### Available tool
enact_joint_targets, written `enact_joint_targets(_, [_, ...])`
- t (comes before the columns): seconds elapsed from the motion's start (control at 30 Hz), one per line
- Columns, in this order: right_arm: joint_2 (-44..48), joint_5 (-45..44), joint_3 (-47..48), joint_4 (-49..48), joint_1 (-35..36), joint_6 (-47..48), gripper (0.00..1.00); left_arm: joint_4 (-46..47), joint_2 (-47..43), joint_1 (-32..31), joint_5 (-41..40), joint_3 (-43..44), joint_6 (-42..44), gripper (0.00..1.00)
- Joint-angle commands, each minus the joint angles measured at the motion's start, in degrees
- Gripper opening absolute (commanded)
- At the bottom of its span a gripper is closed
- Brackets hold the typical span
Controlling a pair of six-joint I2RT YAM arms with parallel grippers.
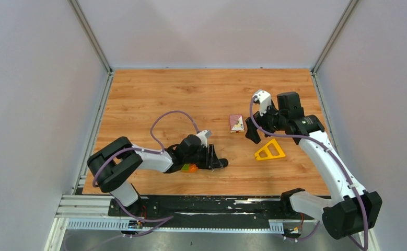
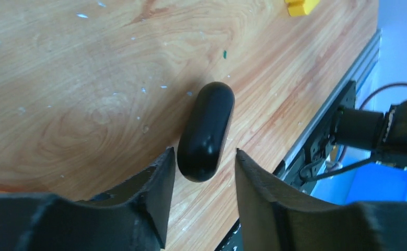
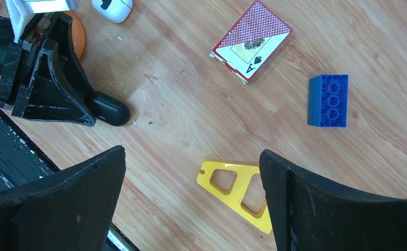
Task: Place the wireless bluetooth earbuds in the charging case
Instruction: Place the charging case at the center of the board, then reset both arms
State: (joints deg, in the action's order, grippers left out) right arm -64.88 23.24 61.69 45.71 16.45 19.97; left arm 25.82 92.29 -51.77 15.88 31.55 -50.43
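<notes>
Nearest, by the front edge of the tabletop (image 1: 154,94): one black charging case (image 2: 206,130), flat on the wood. Points lengthwise away from the left fingers (image 2: 157,183), with its near rounded end set between their tips. Left fingers parted only narrowly, a sliver of wood showing on either side of the case; no grip on it.

Just beside those fingers: one orange piece (image 1: 192,168) and one green piece (image 1: 185,167), side by side, and one white rounded case (image 3: 112,8) next to the orange one.

Farther out and to the right: one yellow triangular frame (image 3: 237,193) with two cut-outs, flat on the wood. Hovering above it, the right fingers (image 3: 81,198), spread wide, holding nothing, well apart from the black charging case.

Beyond the frame: one pack of playing cards (image 3: 252,41), ace of spades up. Off to one side of the pack, apart from it: one blue brick (image 3: 327,100), three round studs showing.
</notes>
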Motion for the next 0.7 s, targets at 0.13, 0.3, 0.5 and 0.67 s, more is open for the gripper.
enact_joint_targets(0.13, [0.7, -3.6, 0.2, -3.4, -0.8, 0.0, 0.99, -19.0, -8.1, -0.3, -11.3, 6.2, 3.6, 1.00])
enact_joint_targets(0.3, [2.3, -9.3, -0.6, -6.8, -0.8, -2.4, 0.99, -37.5, -20.4, -0.2, -22.5, 13.3, 17.2, 1.00])
enact_joint_targets(0.5, [2.8, -12.8, -0.2, -10.3, -0.9, -5.4, 0.99, -47.4, -36.6, 0.7, -49.4, 19.1, 34.4, 1.00])
enact_joint_targets(0.67, [2.4, -10.5, 0.0, -11.3, -2.5, -5.7, 0.99, -43.5, -47.3, 7.7, -56.7, 14.4, 40.9, 1.00])
